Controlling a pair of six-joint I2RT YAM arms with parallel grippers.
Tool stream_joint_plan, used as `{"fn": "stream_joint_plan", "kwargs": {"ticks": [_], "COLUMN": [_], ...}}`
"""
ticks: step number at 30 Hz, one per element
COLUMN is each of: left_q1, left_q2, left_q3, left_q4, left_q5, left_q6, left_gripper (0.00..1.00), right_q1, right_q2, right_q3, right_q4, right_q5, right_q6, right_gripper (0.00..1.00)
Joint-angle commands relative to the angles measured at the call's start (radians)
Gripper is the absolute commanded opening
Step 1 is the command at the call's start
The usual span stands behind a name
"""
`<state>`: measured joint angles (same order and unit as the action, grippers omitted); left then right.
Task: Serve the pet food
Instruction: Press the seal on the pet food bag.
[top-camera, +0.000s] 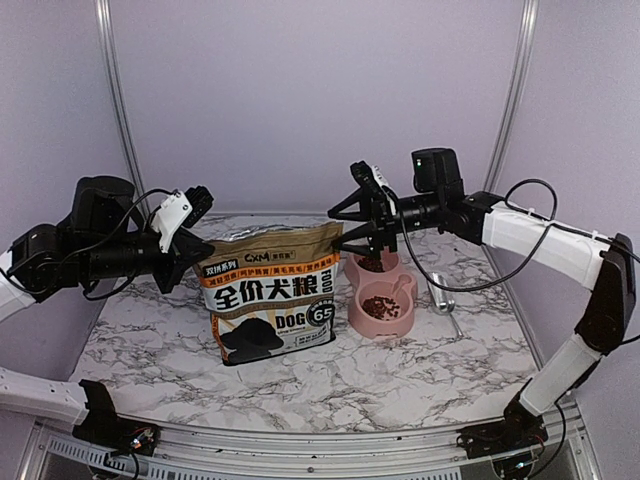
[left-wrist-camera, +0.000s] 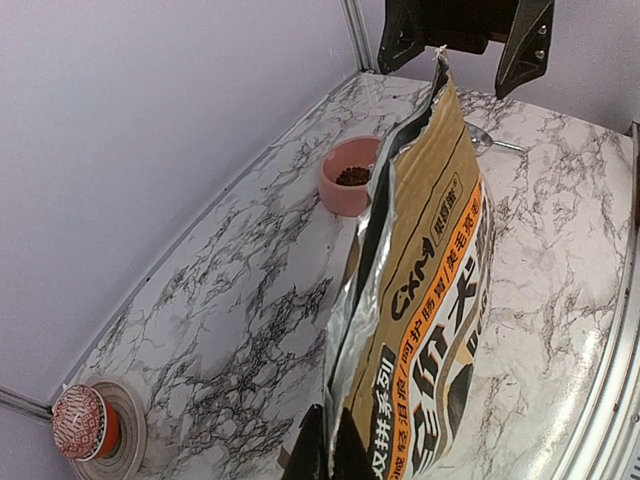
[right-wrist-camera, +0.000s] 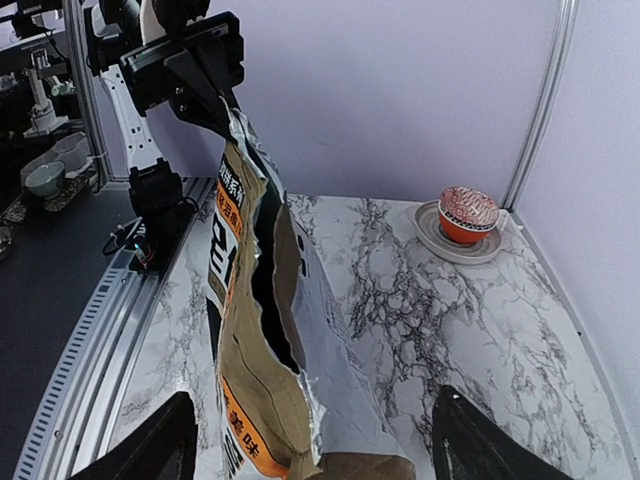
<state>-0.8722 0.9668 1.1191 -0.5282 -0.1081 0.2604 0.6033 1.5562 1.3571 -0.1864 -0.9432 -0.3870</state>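
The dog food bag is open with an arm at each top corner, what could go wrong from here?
Only the left fingers pinch the bag; the right fingers stand open around its other corner, so a lift might let it sag, twist and spill from its open mouth. The pink bowl, holding kibble, sits close beside the bag, so a swing could knock it.

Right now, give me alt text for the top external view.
A brown-and-black paper dog-food bag stands upright on a marble table, its left top corner pinched by the left hand while the open right hand straddles its right corner. Beside it, a pink double bowl holds dark brown kibble.
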Motion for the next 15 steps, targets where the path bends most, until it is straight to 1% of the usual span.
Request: {"fn": "stream_joint_plan", "kwargs": {"ticks": [1,3,4,6,7,8,10,12,14,15], "left_q1": [0.007,0.007,0.007,0.008,0.009,0.009,0.009,0.009,0.01,0.011], "left_q2": [-0.056,-0.056,-0.057,-0.06,-0.061,-0.062,-0.065,-0.066,-0.068,-0.067], "left_q3": [0.018,0.015,0.013,0.008,0.005,0.004,0.004,0.006,0.007,0.006], "left_q4": [0.113,0.112,0.112,0.113,0.112,0.113,0.112,0.114,0.113,0.112], "left_q5": [-0.003,-0.003,-0.003,-0.005,-0.008,-0.009,-0.011,-0.01,-0.009,-0.008], "left_q6": [0.013,0.013,0.013,0.015,0.014,0.015,0.017,0.017,0.016,0.016], "left_gripper": [0.0,0.0,0.0,0.0,0.0,0.0,0.0,0.0,0.0,0.0], "right_q1": [0.007,0.007,0.009,0.01,0.01,0.01,0.012,0.011,0.011,0.012], "right_q2": [0.086,0.129,0.143,0.148,0.143,0.137,0.123,0.115,0.113,0.113], "right_q3": [0.07,0.112,0.124,0.121,0.105,0.093,0.07,0.061,0.06,0.059], "right_q4": [0.026,0.004,0.001,0.038,0.076,0.106,0.148,0.156,0.161,0.165], "right_q5": [-0.116,-0.149,-0.161,-0.195,-0.21,-0.22,-0.244,-0.268,-0.283,-0.286], "right_q6": [0.023,0.028,0.031,0.056,0.074,0.085,0.101,0.098,0.102,0.104], "right_gripper": [0.73,0.63,0.56,0.44,0.42,0.42,0.52,0.58,0.58,0.55]}}
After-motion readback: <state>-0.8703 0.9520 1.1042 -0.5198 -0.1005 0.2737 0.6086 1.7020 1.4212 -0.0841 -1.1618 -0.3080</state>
